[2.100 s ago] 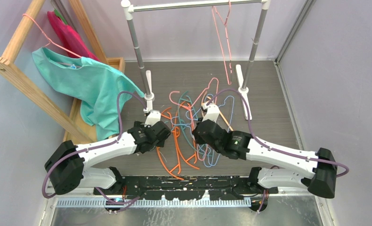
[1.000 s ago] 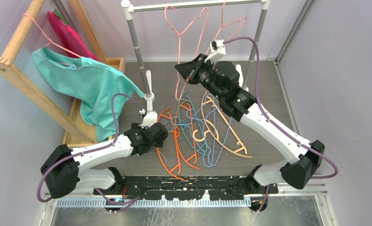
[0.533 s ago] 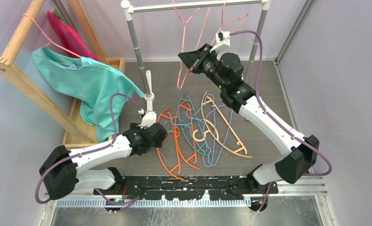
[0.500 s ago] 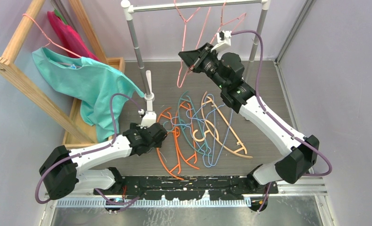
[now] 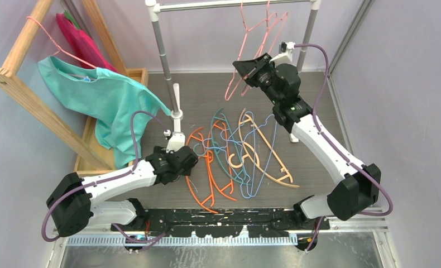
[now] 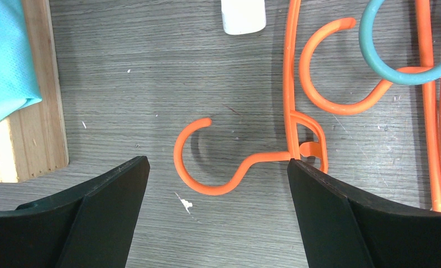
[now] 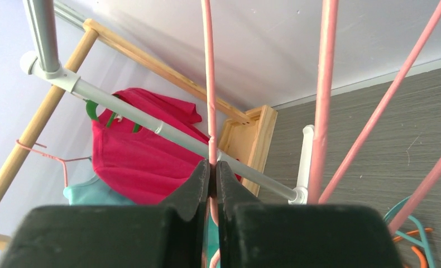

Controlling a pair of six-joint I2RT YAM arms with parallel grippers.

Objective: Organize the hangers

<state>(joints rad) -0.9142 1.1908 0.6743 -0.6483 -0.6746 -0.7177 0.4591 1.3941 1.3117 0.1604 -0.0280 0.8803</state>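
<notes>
My right gripper (image 5: pixel 241 67) is raised near the grey rack rail (image 5: pixel 229 5) and shut on a thin pink wire hanger (image 5: pixel 241 39); in the right wrist view the jaws (image 7: pixel 212 167) pinch its wire (image 7: pixel 208 84). A second pink wire hanger (image 5: pixel 274 22) hangs on the rail beside it. On the floor lie several hangers: orange plastic ones (image 5: pixel 207 173), teal (image 5: pixel 221 142), light blue (image 5: pixel 257 167) and a tan one (image 5: pixel 263 153). My left gripper (image 5: pixel 185 146) is open low over the floor; an orange hook (image 6: pixel 207 162) lies between its fingers.
A wooden rack (image 5: pixel 23 95) at left carries a teal shirt (image 5: pixel 106 100) on a pink wire hanger and a magenta garment (image 5: pixel 81 42). The metal rack's white feet (image 5: pixel 176 103) (image 5: pixel 288 109) stand on the floor. Pale lilac walls close in left, right and back.
My right arm lifted a pink wire hanger from the floor pile up to the rail, then carried it right along the rail. My left gripper stayed low by the orange hangers.
</notes>
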